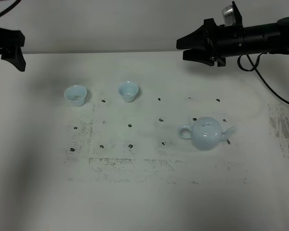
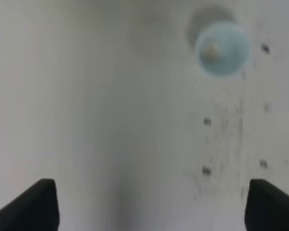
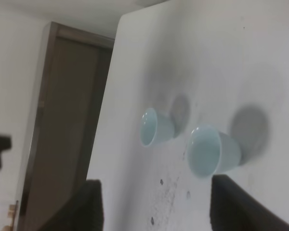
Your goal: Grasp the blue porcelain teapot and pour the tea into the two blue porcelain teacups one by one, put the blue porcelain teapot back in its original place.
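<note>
Well clear of right gripper, jaws spread, empty: squat pale-blue porcelain teapot, overhead view only; wrist view catches two pale-blue flared teacups. Left gripper released.

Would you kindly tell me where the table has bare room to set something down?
Free: the front strip between the teapot and the near edge of the table; the stretch between the right teacup and the teapot. Tightest: the gap from that cup to the left teacup.

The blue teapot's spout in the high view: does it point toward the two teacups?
No, the spout of the blue teapot points right, away from both teacups.
</note>
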Tool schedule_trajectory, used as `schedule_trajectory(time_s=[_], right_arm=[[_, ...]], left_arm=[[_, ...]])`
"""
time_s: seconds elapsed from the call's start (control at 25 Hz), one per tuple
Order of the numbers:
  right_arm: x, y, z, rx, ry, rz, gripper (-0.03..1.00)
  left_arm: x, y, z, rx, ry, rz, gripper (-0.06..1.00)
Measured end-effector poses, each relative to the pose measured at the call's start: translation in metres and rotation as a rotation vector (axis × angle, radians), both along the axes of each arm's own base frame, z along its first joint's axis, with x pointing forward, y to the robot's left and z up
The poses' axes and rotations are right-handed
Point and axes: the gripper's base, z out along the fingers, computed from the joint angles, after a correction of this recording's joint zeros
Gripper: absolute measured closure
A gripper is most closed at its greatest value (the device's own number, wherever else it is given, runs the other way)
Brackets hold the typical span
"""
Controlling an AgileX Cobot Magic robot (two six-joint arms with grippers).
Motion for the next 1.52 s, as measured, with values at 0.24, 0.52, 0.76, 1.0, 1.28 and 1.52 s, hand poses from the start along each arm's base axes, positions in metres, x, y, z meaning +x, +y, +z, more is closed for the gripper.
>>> schedule_trajectory(time_s=[0.24, 0.52, 0.76, 1.0, 1.28, 1.52], right_arm=[[0.000, 0.000, 0.000, -0.001, 0.000, 0.000, 0.50], [0.000, 0.000, 0.000, -0.001, 0.000, 0.000, 0.50], [0.000, 0.000, 0.000, -0.001, 0.000, 0.000, 0.50], [0.000, 0.000, 0.000, -0.001, 0.000, 0.000, 0.50], [0.000, 0.000, 0.000, 0.000, 0.002, 0.000, 0.50], [0.000, 0.000, 0.000, 0.002, 0.010, -0.003, 0.50]], left_arm=[[-0.088, -0.001, 0.006, 0.001, 0.041, -0.002, 0.20], [-0.186, -0.001, -0.017, -0.001, 0.081, 0.002, 0.20], [-0.252, -0.001, -0.049, -0.002, 0.044, 0.009, 0.20], [-0.295, -0.001, -0.067, -0.001, -0.138, 0.018, 0.20], [-0.333, -0.001, -0.065, -0.002, -0.380, 0.019, 0.20], [-0.357, -0.002, -0.061, -0.003, -0.560, 0.018, 0.20]])
